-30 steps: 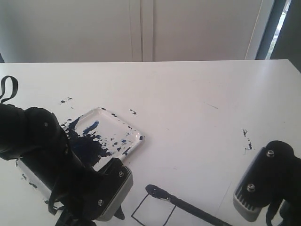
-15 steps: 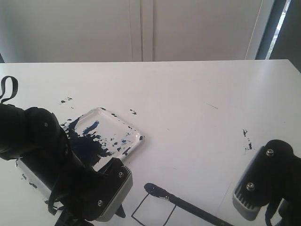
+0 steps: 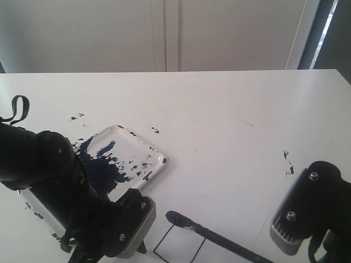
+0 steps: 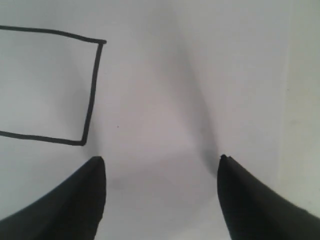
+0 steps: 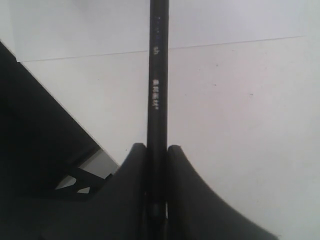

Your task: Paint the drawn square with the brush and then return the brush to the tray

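At the lower left of the exterior view, the left arm (image 3: 82, 203) bends low over the table (image 3: 230, 109). The left gripper (image 4: 160, 161) is spread wide and empty, just beside a corner of the drawn square (image 3: 176, 246) at bottom centre. At lower right, the right gripper (image 5: 157, 150) is clenched on the brush (image 3: 219, 239). The brush slants up-left, with its dark tip at the square's upper edge. Farther back, at centre left, lies the paint-smeared tray (image 3: 158, 159).
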You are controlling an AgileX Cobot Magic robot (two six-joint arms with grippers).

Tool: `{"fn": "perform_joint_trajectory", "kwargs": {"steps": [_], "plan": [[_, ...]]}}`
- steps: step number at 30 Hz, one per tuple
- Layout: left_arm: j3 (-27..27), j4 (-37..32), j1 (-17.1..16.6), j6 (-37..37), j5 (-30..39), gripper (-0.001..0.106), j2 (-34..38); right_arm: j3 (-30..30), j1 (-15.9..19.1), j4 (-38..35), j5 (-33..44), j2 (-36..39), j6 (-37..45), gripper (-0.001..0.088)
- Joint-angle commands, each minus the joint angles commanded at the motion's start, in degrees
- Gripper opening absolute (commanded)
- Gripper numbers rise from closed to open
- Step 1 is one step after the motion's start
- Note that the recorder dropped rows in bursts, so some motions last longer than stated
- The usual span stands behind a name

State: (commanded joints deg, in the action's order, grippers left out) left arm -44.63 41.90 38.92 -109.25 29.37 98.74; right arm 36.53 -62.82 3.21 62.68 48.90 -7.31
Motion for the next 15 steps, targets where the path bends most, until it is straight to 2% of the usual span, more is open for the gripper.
{"fn": "perform_joint_trajectory", "kwargs": {"steps": [15], "plan": [[0.0,1.4,0.0,-0.2,0.0,0.067,0.0,0.0,0.0,-2.4,3.4,0.0,2.2,0.0000]]}}
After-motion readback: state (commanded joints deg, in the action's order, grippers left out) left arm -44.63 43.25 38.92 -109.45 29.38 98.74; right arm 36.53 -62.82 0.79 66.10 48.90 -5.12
